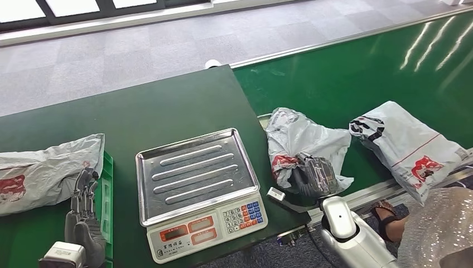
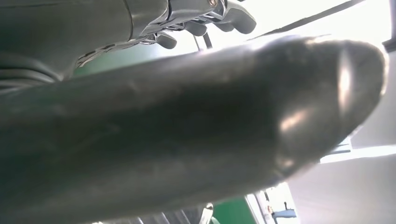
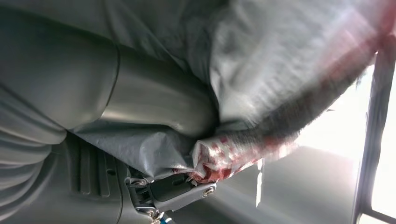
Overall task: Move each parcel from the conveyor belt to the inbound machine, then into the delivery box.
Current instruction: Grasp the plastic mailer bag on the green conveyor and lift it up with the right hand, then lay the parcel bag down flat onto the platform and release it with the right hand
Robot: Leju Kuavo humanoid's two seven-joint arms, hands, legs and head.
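A crumpled grey parcel [image 1: 301, 137] with red print lies at the near edge of the green conveyor belt [image 1: 357, 72]. My right hand [image 1: 315, 176] grips its near end; in the right wrist view the thumb [image 3: 154, 102] presses into the bunched parcel [image 3: 280, 60]. A second grey parcel [image 1: 407, 145] lies on the belt further right. The inbound machine, a scale with a bare steel tray [image 1: 195, 167], stands in the middle of the table. My left hand [image 1: 83, 218] is low at the left with fingers straight, holding nothing; its thumb [image 2: 187, 130] looms large in the left wrist view.
A green delivery box [image 1: 107, 190] at the left holds another grey parcel [image 1: 44, 173], just beyond my left hand. The dark green table [image 1: 139, 106] runs under the scale. A person's sandalled foot [image 1: 385, 215] is at the bottom right, beside my right arm.
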